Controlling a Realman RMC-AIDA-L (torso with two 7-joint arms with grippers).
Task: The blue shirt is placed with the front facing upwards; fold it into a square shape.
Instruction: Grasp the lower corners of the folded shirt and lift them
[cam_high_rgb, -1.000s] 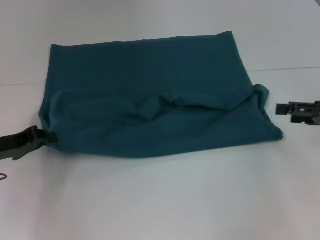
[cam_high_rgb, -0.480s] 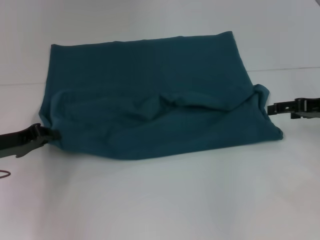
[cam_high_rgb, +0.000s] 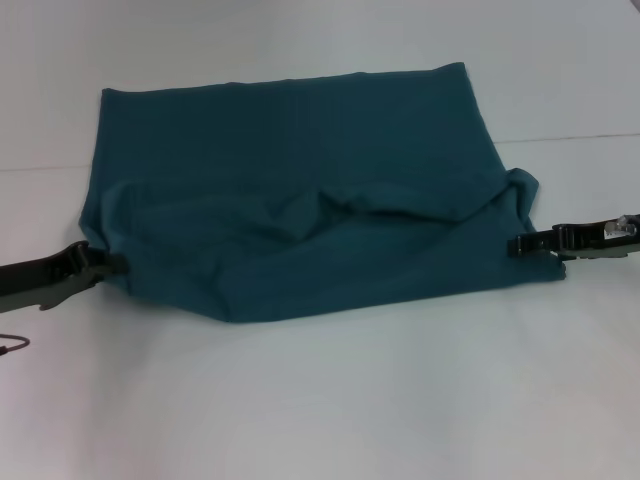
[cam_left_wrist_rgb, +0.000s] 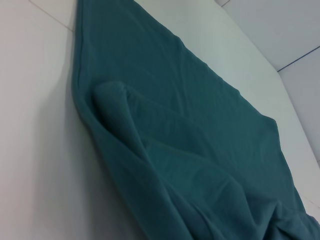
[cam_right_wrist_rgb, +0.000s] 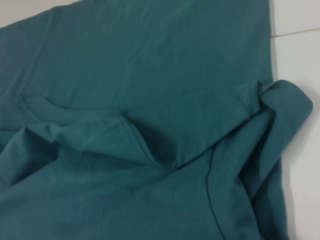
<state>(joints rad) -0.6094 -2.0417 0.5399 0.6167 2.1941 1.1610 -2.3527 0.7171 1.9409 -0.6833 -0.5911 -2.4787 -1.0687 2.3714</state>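
- You had the blue shirt (cam_high_rgb: 300, 190) lying across the middle of the white table (cam_high_rgb: 320, 400), already doubled over on itself, plain side up, no lettering showing.
- Its near layer sat bunched: a ridge of slack ran through the centre, and the corner on your right side was curled up into a lump.
- Your left tool (cam_high_rgb: 100, 266) was a little above the table, gripping the shirt's near left corner. It was closed, with cloth pinched.
- Your right tool (cam_high_rgb: 520, 244) sat at the shirt's near right edge, tip against the fabric. Its opening was not readable.
- The wrist views showed only cloth: folds and hems, no fingers.
- My read: you were at the pickup for the next fold, the left tool holding its near corner, the right at its own side, though I could not tell whether it had hold yet.
- The next move called for a firm hold on both corners, through every layer, then a level lift together and a carry toward the far edge, so the slack pulled flat instead of folding in.
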